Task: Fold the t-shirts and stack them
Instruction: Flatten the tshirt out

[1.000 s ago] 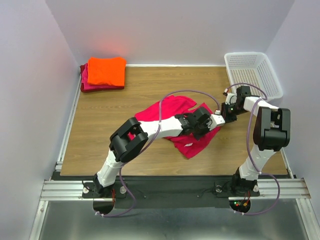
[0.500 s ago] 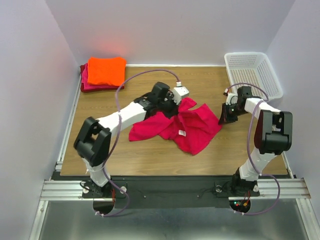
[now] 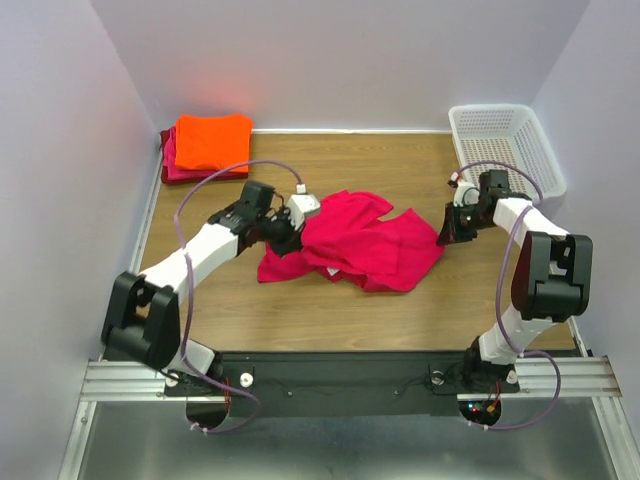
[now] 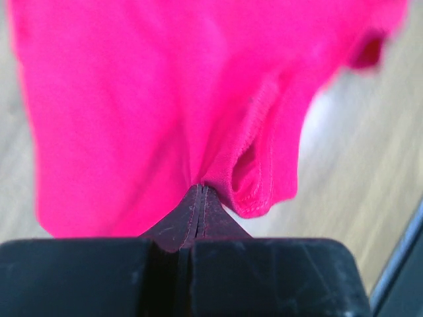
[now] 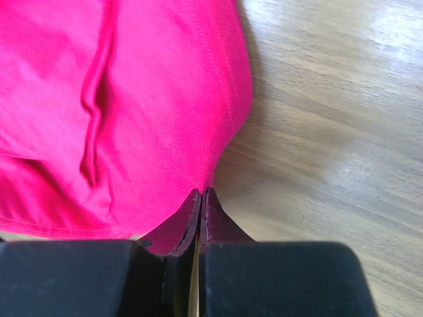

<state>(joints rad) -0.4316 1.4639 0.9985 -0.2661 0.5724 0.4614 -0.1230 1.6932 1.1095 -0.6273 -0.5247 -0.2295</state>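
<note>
Pink shirt (image 3: 365,240) lies crumpled mid-counter (image 3: 300,305), slung between the two arms, bunched and creased, not flat.

Left claw (image 4: 200,193): clenched on a hemmed edge at the shirt's left side. Its wrist view shows cloth pinched at the very tips.

Right claw (image 5: 200,193): clenched on the shirt's right edge, a fold of cloth caught between the tips, bare wood just beside.

Orange shirt (image 3: 212,140): folded, far-left corner, lying on top of two folded red shirts (image 3: 172,165). Only the red ones' left and near edges show.

Basket (image 3: 505,135): far-right corner, well apart from the pink shirt.

Progress, as judged: three of four shirts folded and stacked, so roughly three quarters done. Left to do: pull the pink shirt out flat between the claws, fold it to a rectangle, then carry it to the stack and lay it on the orange one.
</note>
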